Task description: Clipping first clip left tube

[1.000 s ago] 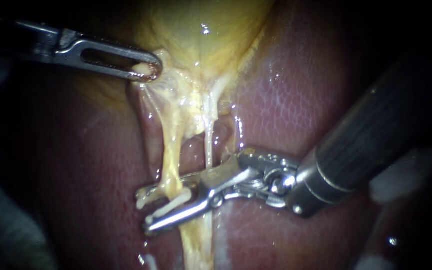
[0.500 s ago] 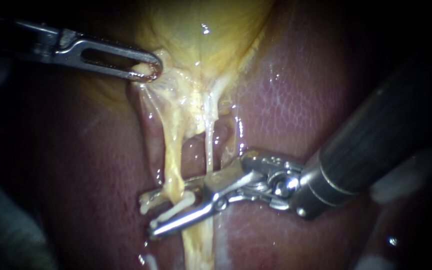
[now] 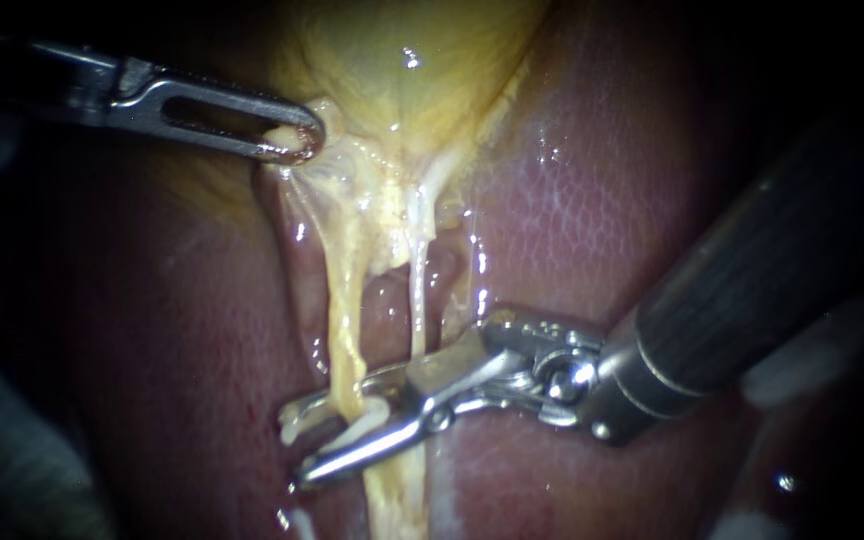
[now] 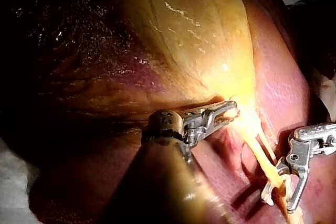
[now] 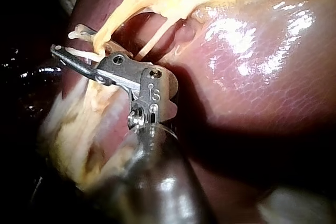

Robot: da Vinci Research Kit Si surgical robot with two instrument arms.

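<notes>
Endoscope view, lower centre: R instrument (image 3: 302, 445) w/ jaws open, holding open white clip (image 3: 357, 432), astride left tube (image 3: 344, 320). Upper left: L instrument (image 3: 297, 140), jaws pinched on gallbladder (image 3: 402, 60) edge. Only in L wrist view: broad gallbladder body. Only in R wrist view: ragged yellow tissue beside shaft. Count: 2 instruments, 2 tubes, 1 clip. Right tube (image 3: 418, 300) thin, just beside. Liver (image 3: 572, 230) wet, glossy; dark surroundings.

liver (image 3: 592, 230) is the bed: pink, wet, mottled. gallbladder (image 3: 402, 70) and two pale tubes (image 3: 344, 320) lie on it.
</notes>
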